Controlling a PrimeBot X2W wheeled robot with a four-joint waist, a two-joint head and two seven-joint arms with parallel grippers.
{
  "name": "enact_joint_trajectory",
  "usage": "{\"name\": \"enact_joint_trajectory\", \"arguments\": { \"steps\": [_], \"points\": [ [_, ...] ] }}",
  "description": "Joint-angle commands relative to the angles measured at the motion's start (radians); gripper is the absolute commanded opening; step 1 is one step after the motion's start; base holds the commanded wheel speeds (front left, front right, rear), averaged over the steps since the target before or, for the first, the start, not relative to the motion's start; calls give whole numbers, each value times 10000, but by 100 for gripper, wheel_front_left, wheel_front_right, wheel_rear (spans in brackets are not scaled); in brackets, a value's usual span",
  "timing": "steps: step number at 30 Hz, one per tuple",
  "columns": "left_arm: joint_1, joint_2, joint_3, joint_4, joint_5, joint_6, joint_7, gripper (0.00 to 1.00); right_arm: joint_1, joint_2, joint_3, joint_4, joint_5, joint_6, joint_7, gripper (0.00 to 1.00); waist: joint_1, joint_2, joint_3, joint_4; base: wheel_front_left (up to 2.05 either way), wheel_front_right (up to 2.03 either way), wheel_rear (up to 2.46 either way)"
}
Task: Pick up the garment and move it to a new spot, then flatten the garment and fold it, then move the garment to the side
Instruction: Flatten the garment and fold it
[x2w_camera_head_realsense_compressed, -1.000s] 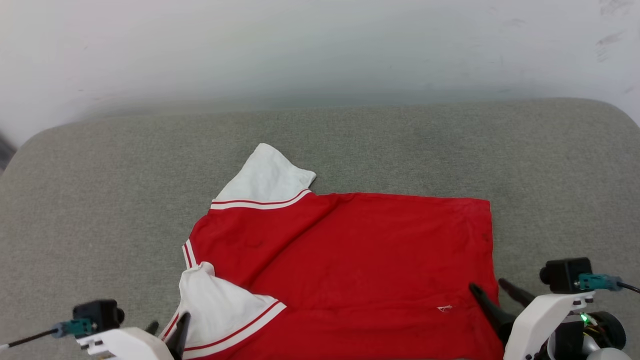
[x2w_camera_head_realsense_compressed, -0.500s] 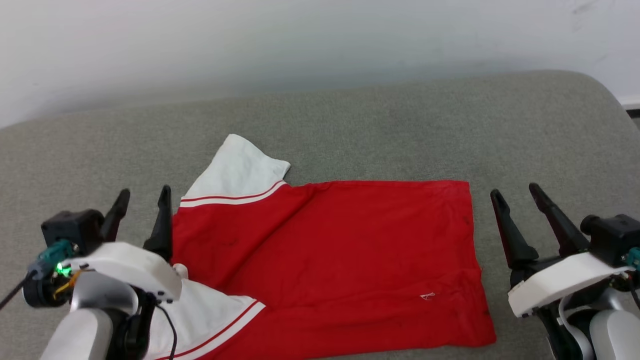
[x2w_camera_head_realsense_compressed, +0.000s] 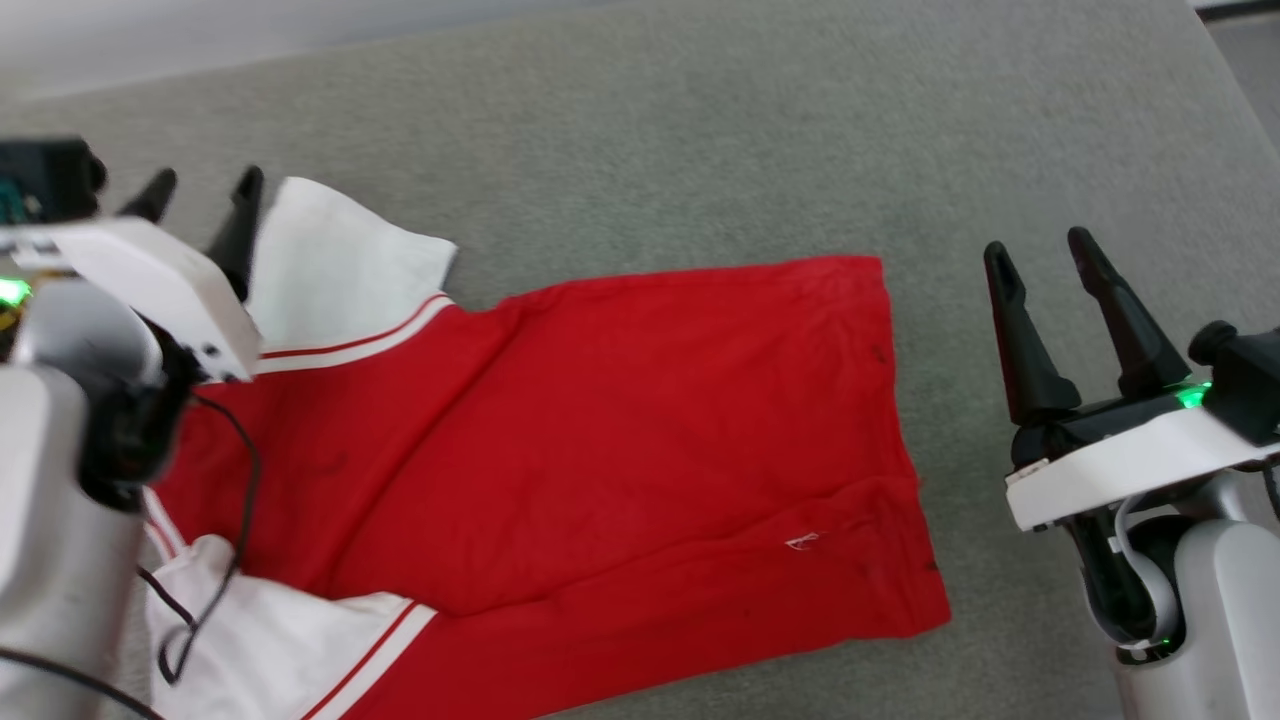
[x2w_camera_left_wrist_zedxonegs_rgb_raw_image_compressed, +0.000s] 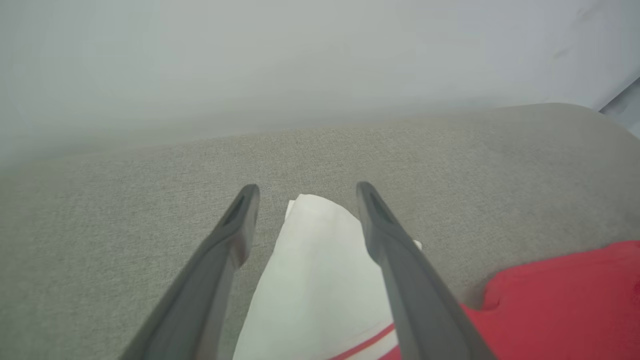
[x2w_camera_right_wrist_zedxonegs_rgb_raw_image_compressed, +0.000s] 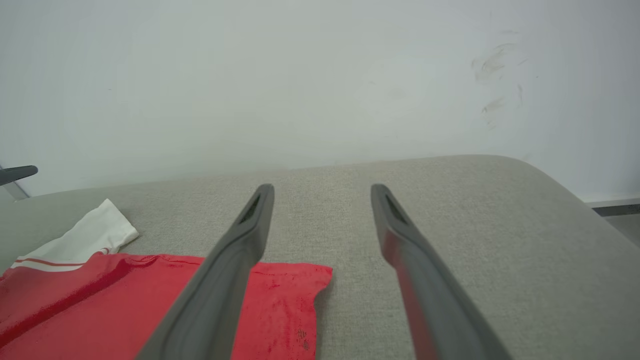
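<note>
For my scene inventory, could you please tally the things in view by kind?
Red-and-white garment: 1
End effectors: 2, left end effector and right end effector
Grey upholstered surface: 1
Total: 4

The garment (x2w_camera_head_realsense_compressed: 620, 420) lies spread on the surface (x2w_camera_head_realsense_compressed: 700, 130) between the two claws. One end of it lies just below the left claw (x2w_camera_head_realsense_compressed: 205, 180). Its opposite edge lies left of the right claw (x2w_camera_head_realsense_compressed: 1038, 243), apart from it, and a wall (x2w_camera_right_wrist_zedxonegs_rgb_raw_image_compressed: 300, 75) stands beyond both.
</note>
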Motion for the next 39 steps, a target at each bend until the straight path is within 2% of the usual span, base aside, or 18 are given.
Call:
{"name": "enact_joint_trajectory", "arguments": {
  "steps": [1, 7, 9, 12, 17, 22, 23, 24, 25, 29, 33, 34, 39],
  "points": [
    [-467, 231, 25, 274, -161, -190, 428, 100, -181, 97, 47, 125, 67, 0, -71, 100, -1, 0, 527, -516, 0, 0, 0],
    [-1688, 1084, -184, 1433, -976, -793, 3233, 100, -277, 271, 220, 625, 285, 0, -385, 100, -1, 0, 860, -1029, 0, 0, 0],
    [-1940, 1349, -253, 1692, -1185, -877, 4125, 100, -315, 324, 302, 770, 334, 0, -487, 100, -1, 0, 946, -1183, 0, 0, 0],
    [-2151, 1635, -380, 1894, -1358, -783, 5238, 100, -326, 370, 387, 1011, 465, 0, -614, 100, -1, 0, 1052, -1377, 0, 0, 0],
    [-2239, 1904, -489, 2086, -1432, -552, 6215, 100, -387, 412, 535, 1328, 671, 0, -772, 100, -1, 0, 1287, -1595, 0, 0, 0],
    [-1965, 1828, -720, 2317, -1488, -370, 6720, 100, -503, 367, 668, 1637, 917, 0, -836, 100, -1, 0, 1427, -1716, 0, 0, 0],
    [-1872, 1750, -751, 2368, -1534, -379, 6723, 86, -507, 341, 681, 1693, 956, 0, -834, 100, -1, 0, 1439, -1735, 0, 0, 0],
    [-1767, 1681, -781, 2431, -1581, -381, 6724, 27, -515, 315, 712, 1748, 1030, 0, -835, 100, -1, 0, 1446, -1747, 0, 0, 0],
    [-1675, 1591, -781, 2501, -1613, -364, 6677, 0, -542, 288, 725, 1780, 1113, 0, -850, 100, -1, 0, 1448, -1747, 0, 0, 0],
    [-1441, 1373, -778, 2776, -1765, -397, 6547, 0, -683, 91, 821, 1934, 1390, 0, -726, 100, -1, 0, 1369, -1708, 0, 0, 0],
    [-1593, 1214, -721, 2831, -1680, -461, 5914, 0, -918, -168, 805, 2113, 1861, 0, -334, 100, -1, 0, 1235, -1498, 0, 0, 0],
    [-1769, 1212, -683, 2813, -1578, -522, 5493, 0, -1080, -324, 864, 2297, 2219, 0, 73, 100, -1, 0, 1142, -1355, 0, 0, 0],
    [-2156, 998, -647, 2595, -1490, -706, 4692, 0, -1796, -823, 1192, 2942, 2968, 0, 1493, 100, -1, 0, 893, -824, 0, 0, 0]
  ]
}}
